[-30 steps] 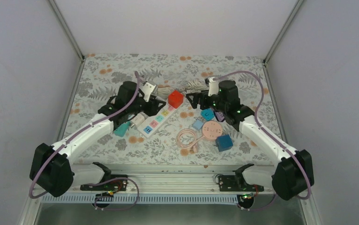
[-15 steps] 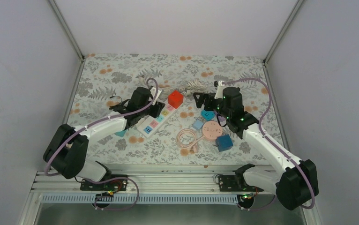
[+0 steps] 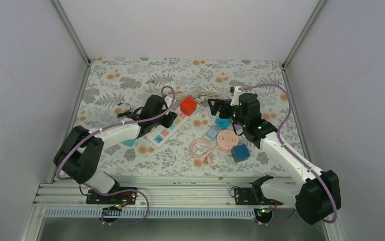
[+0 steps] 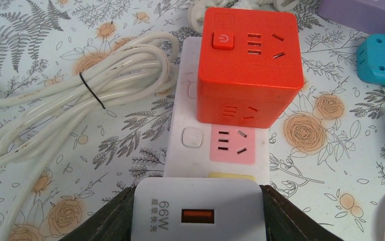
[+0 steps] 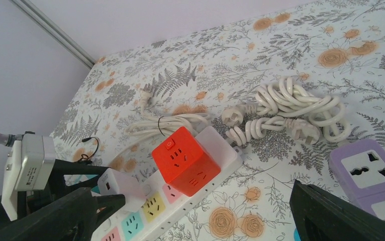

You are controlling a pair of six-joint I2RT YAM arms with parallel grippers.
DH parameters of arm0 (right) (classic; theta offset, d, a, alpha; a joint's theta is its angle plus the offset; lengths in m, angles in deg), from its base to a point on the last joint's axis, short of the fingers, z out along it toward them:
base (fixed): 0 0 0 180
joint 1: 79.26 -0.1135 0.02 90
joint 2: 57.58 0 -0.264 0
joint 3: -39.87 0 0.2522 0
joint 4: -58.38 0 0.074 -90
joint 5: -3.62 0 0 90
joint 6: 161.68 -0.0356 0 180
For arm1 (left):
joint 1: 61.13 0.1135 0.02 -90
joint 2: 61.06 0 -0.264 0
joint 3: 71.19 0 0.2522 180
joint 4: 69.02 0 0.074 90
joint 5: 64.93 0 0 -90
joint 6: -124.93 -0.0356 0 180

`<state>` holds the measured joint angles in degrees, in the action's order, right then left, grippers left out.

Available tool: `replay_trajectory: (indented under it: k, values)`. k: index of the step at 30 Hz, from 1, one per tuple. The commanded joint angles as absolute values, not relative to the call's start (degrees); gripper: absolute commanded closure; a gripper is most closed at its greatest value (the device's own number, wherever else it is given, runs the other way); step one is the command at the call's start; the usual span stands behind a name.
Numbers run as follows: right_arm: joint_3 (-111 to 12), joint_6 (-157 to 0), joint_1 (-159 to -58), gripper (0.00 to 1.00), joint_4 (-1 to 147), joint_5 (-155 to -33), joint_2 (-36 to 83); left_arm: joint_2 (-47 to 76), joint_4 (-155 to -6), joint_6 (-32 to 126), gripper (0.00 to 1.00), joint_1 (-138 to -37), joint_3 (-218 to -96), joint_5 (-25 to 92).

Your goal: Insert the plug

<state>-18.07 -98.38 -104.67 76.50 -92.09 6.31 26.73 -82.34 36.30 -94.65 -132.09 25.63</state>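
Flowers and leaves are printed all over the tabletop (image 3: 130, 75), and plain pale walls stand around it. A long white power strip (image 4: 180, 115) lies on it, with sockets in pink, yellow and blue. A red cube socket (image 4: 250, 60) sits on the far end of the strip. Next to the strip lies a bundle of white cable (image 4: 80, 100) tied with a thin black band.

The left gripper (image 4: 198, 221) is low over the strip. Its two dark fingers (image 4: 112, 221) squeeze the sides of a white charger plug (image 4: 198, 201) marked 66W, with an orange port on its face. The plug covers most of the yellow socket (image 4: 230, 175) — only a thin yellow edge shows past it. The pink socket (image 4: 232, 143) lies between the plug and the red cube. I cannot tell if the pins are in the holes.

The right gripper (image 5: 195, 201) hangs above the tabletop on the other side of the red cube. Its fingers are spread very wide and hold nothing. Close by it are a purple socket block (image 5: 376, 175) and a knot of thick white cords (image 5: 291, 113) with plugs on their ends.

Nearer the arms lie a round pink thing (image 3: 227, 138), a dark blue cube (image 3: 240, 152) and a small coil of pink cable (image 3: 200, 149) — all of them well apart from the strip.
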Motion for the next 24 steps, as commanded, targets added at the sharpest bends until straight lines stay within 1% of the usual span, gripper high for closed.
replay_trajectory:
  k: [1, 4, 17, 24]
  values:
    - [-17.41, -99.43, -104.23, 0.02, 75.39, -91.39, 6.88, 27.2, -80.78, 34.96, 0.54, -94.88, -134.09, 25.6]
    - [-17.39, -99.54, -104.22, 0.02, 75.56, -91.33, 7.26, 28.3, -82.84, 34.92, 0.54, -94.93, -135.85, 25.77]
    - [-17.18, -99.37, -104.18, 0.02, 76.27, -90.97, 8.07, 30.3, -83.47, 35.62, 0.54, -96.0, -135.14, 26.18]
    - [-16.91, -99.42, -104.12, 0.02, 76.36, -90.87, 8.06, 31.44, -84.55, 35.81, 0.54, -96.92, -135.27, 22.23]
